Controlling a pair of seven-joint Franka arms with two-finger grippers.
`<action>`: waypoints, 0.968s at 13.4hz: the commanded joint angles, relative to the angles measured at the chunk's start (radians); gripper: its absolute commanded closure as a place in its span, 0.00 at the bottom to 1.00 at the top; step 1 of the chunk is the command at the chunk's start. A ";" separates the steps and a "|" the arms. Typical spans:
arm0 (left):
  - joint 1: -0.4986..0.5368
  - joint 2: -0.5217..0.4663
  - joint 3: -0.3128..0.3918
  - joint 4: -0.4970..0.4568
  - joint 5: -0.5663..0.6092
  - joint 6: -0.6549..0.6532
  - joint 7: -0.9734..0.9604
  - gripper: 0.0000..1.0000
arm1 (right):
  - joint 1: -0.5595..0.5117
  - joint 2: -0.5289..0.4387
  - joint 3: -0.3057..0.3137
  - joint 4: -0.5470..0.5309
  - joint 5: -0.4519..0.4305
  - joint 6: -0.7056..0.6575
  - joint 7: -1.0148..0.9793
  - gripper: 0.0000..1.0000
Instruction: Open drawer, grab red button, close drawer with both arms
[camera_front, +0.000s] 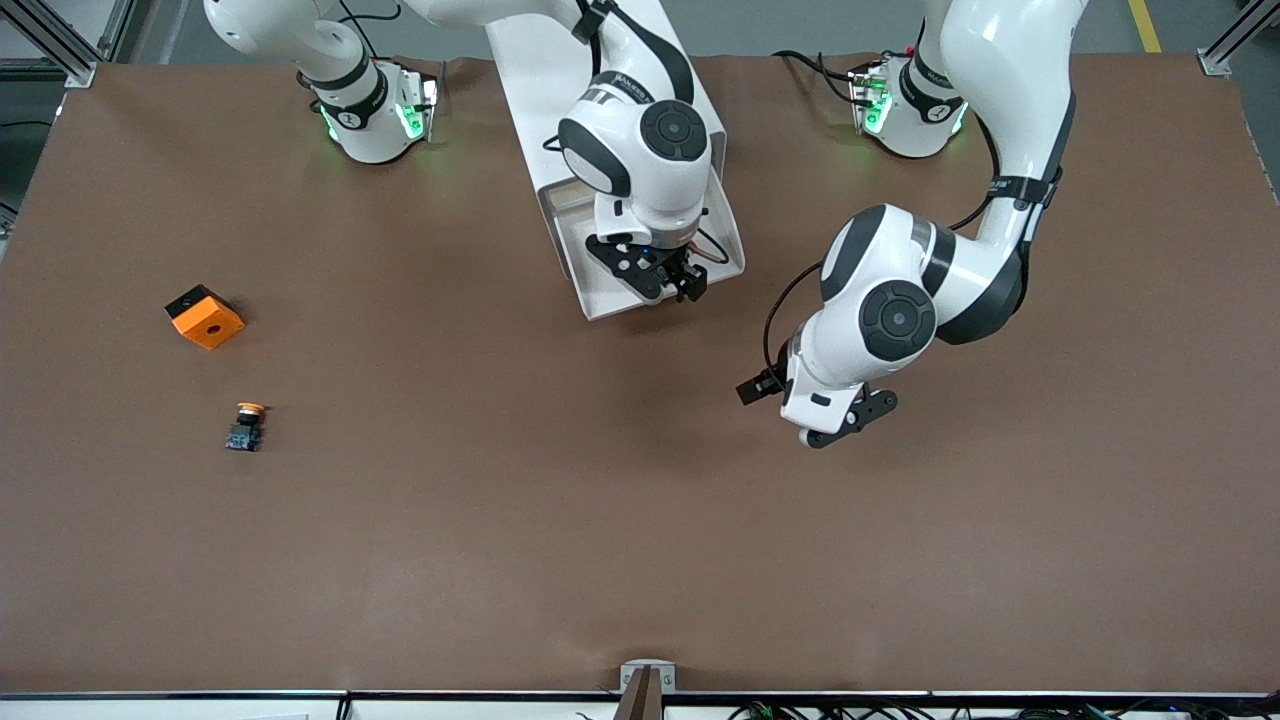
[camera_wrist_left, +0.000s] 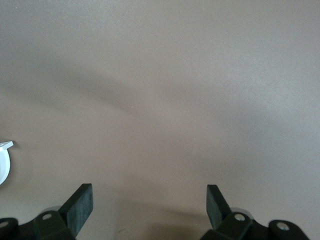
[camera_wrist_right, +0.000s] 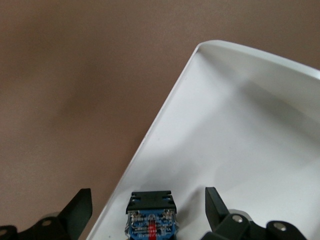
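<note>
Pincers gape, both empty: right pincer (camera_wrist_right: 145, 210) over the one open drawer (camera_wrist_right: 240, 130), straddling one button (camera_wrist_right: 150, 217); left pincer (camera_wrist_left: 150, 207) over bare surface (camera_wrist_left: 160, 75).

Both arms are glossy white with rounded joints; black bands ring the links and dark round caps sit on the elbow housings; the bases glow green and carry small printed markings; thin black cables loop along each forearm; the left tool (camera_front: 845, 425) is black, as is the right tool (camera_front: 668, 282); just above each tool's flat black fingers (camera_wrist_left: 80, 205) sit silver screws.
</note>
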 joint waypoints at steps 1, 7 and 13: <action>0.002 0.006 0.000 -0.011 -0.012 0.014 -0.005 0.00 | 0.016 0.021 -0.009 0.031 -0.006 -0.003 0.022 0.00; 0.002 0.006 0.000 -0.009 -0.012 0.013 -0.006 0.00 | 0.025 0.021 -0.009 0.045 0.000 -0.004 0.021 0.00; 0.000 0.006 0.002 -0.009 -0.012 0.011 -0.008 0.00 | 0.025 0.021 -0.007 0.049 0.003 -0.007 0.013 0.04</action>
